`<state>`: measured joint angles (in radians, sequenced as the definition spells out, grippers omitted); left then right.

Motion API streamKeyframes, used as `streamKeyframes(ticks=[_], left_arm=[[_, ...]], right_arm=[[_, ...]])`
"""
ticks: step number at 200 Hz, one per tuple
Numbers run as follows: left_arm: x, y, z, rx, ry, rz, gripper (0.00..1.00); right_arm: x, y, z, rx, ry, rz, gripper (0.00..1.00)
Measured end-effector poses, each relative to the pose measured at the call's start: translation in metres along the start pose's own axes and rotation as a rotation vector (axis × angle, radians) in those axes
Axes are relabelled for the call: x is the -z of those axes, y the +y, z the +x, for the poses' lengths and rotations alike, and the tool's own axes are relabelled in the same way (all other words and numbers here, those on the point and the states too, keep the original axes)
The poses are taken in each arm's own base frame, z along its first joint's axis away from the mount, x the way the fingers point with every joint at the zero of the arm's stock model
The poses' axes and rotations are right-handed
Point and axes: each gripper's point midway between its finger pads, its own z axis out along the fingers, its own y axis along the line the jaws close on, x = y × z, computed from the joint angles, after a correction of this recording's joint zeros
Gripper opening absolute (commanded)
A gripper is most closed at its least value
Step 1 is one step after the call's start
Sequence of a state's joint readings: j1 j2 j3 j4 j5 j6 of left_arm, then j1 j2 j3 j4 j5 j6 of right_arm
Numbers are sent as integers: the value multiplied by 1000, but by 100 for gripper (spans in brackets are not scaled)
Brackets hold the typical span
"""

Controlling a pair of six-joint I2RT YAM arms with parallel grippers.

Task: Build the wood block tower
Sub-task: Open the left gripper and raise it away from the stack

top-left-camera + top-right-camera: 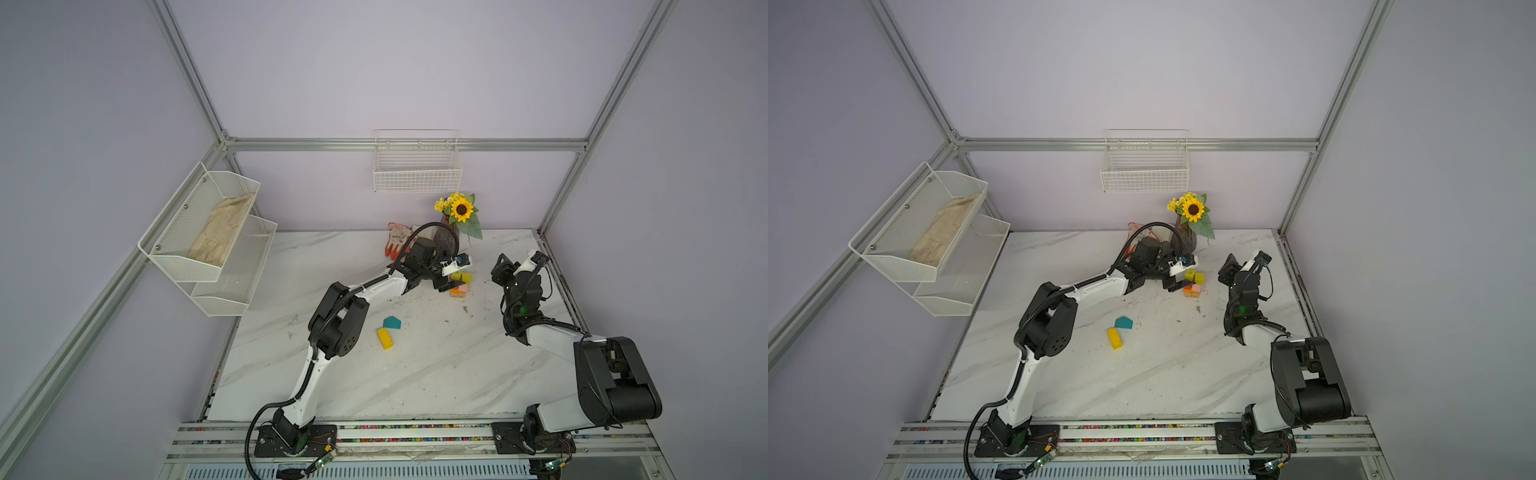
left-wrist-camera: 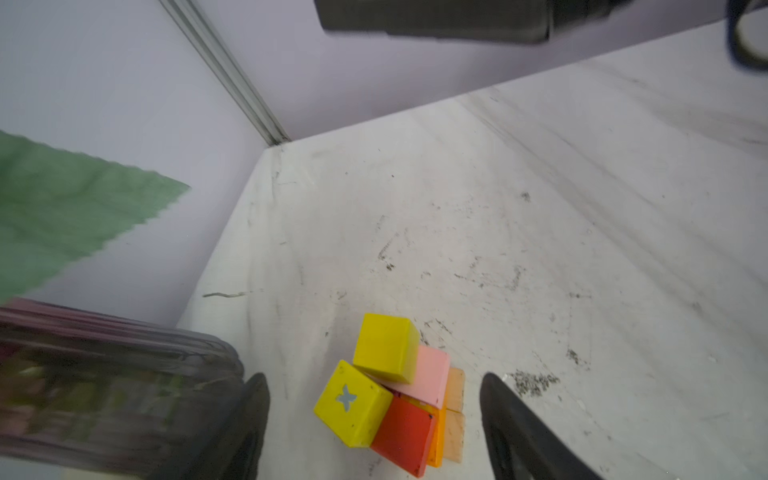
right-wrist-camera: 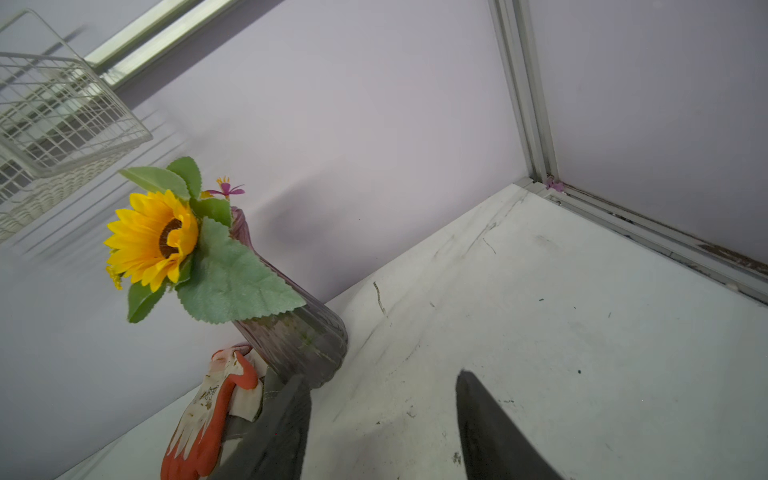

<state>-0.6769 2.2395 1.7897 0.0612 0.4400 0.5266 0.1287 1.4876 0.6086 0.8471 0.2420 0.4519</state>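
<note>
Lilac walls and aluminium framing enclose a white marble tabletop (image 1: 415,374) where two robot arms work on a toy build. The tower (image 1: 460,284) stands near the back edge, right of centre and just in front of a dark purple vase (image 3: 299,340). The vase holds a sunflower (image 1: 461,209), smaller yellow blooms and green leaves.

Seen from the left wrist, the stack has tan and orange pieces at the base, a red block (image 2: 405,436) and a pink block (image 2: 432,380) above them, and two yellow cubes (image 2: 386,349) on top. One cube bears a pale star mark and sits askew.

The left gripper (image 2: 374,380) hangs over the stack, its jaws spread wide on either side and touching no block. The right gripper (image 3: 382,436) is poised near the right edge towards the back corner, its jaws apart with only bare marble between them.

Two wood blocks lie loose near the middle of the tabletop, a teal pentagon (image 1: 392,322) and a yellow bar (image 1: 385,338), just beside each other.

On the left wall, a white two-tier mesh shelf (image 1: 199,266) carries a crumpled beige cloth (image 1: 222,235) in its upper tier. A white wire basket (image 1: 417,178) hangs on the back wall above the vase. Orange-and-white work gloves (image 1: 397,241) lie at the back edge beside the vase.
</note>
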Motion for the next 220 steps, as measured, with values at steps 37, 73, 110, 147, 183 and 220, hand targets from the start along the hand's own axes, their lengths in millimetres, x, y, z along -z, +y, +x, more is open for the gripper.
streamKeyframes(ticks=[37, 73, 110, 147, 183, 220], left_arm=[[60, 64, -72, 204, -106, -347, 100], [113, 90, -81, 377, -188, -531, 94], [117, 98, -29, 582, -113, -605, 91], [111, 102, 32, 760, -2, -654, 90], [93, 80, 106, 879, 193, -672, 83], [76, 54, 153, 943, 328, -639, 79]], right_arm=[[-14, -17, 28, -12, 76, 41, 54], [-16, -24, 38, -22, 98, 60, 54], [-15, -28, 40, -42, 106, 68, 54], [-11, -31, 53, -63, 154, 69, 58], [-8, -40, 67, -118, 207, 114, 58], [-7, -46, 73, -145, 225, 140, 58]])
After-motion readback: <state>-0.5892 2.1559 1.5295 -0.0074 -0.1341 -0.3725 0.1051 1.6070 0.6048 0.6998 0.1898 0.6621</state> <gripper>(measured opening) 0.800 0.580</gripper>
